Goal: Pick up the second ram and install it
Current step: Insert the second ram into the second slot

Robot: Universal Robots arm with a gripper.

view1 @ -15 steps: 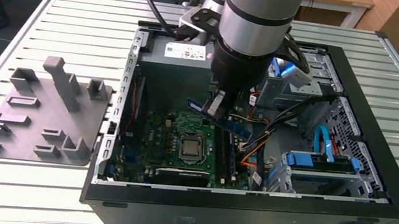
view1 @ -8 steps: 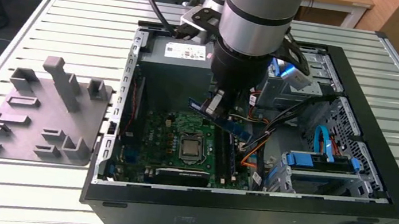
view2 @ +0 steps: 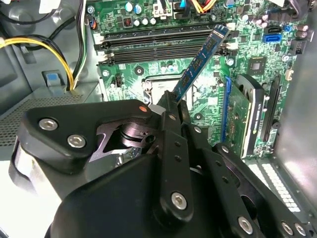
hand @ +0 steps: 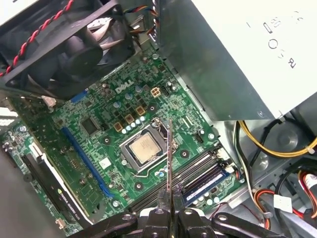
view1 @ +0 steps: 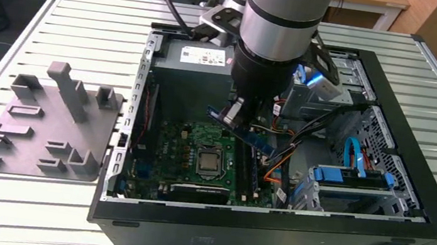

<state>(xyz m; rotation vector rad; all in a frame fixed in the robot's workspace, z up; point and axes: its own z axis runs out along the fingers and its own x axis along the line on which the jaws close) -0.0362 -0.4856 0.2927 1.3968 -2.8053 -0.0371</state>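
ROBOT AT WORK IN AN OPEN COMPUTER: An arm reaches down into a computer case lying open on a slatted tabletop. Its pincer is clamped around the middle of the second ram. The case walls hem the arm in on every side. The grey power supply stands just beside it, and cables crowd the exterior view's right, while the space above the green motherboard is open. Thin, long and dark with a bluish face, the second ram hangs tilted above the board and is seated in none of the memory slots. The first wrist view shows the second ram edge-on over the processor socket. One slot there carries a blue-labelled module. The case also houses a fan and blue-tabbed drive bays. A grey holder block rests on the tabletop outside the case, at the exterior view's left.
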